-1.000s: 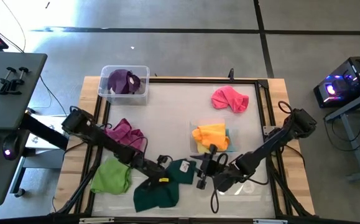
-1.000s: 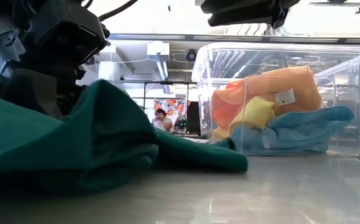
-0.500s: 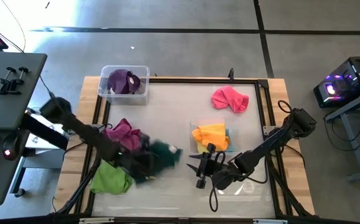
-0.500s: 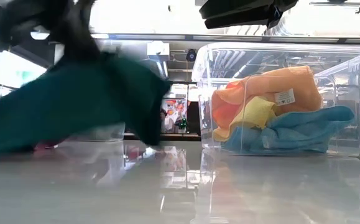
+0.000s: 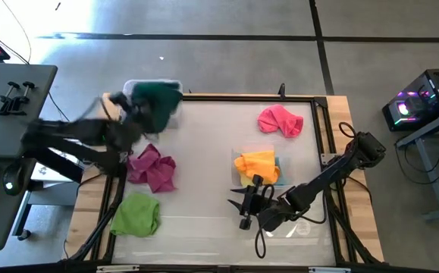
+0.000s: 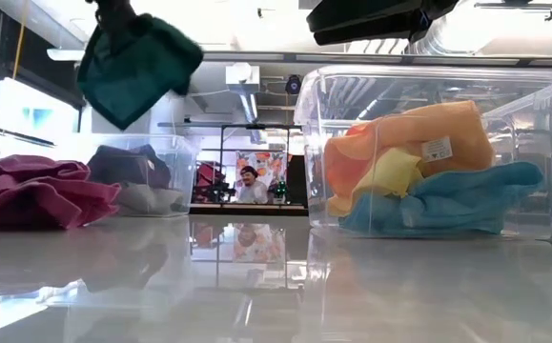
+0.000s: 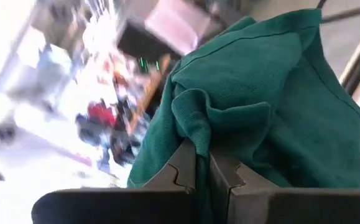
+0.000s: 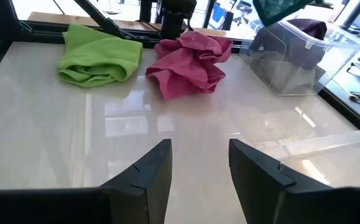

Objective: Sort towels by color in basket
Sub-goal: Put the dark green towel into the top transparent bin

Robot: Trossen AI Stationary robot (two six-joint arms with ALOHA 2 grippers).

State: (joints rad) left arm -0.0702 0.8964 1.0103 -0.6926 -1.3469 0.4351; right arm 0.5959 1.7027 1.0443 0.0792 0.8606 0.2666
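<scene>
as the dark green towel [image 5: 157, 99] no longer lies at the near edge of the table [image 5: 204, 136] but hangs in the air over the far-left bin [image 5: 175, 86], you see the largest change of the last second: the left arm has swung from the table's front to its far-left corner. the left gripper [image 7: 203, 168] has its fingers pressed together on a fold of the cloth, as the left wrist view shows, and in the low view the dark green towel [image 6: 134, 64] dangles clear above the bin's rim.

that far-left bin [image 6: 161, 171] already holds a purple towel [image 6: 128, 164] over a grey one, so you may judge a drop here as grouping the dark colours. the release is not yet made.

the right gripper [image 8: 198, 171] waits near the table's front, its fingers spread and empty, just beside the front bin [image 6: 428, 152], which holds the orange towel [image 6: 419, 138], yellow towel [image 6: 385, 176] and light blue towel [image 6: 447, 205].

left to sort on the table: the magenta towel [image 5: 152, 167], the lime green towel [image 5: 136, 214] and the pink towel [image 5: 280, 120], all untouched.
</scene>
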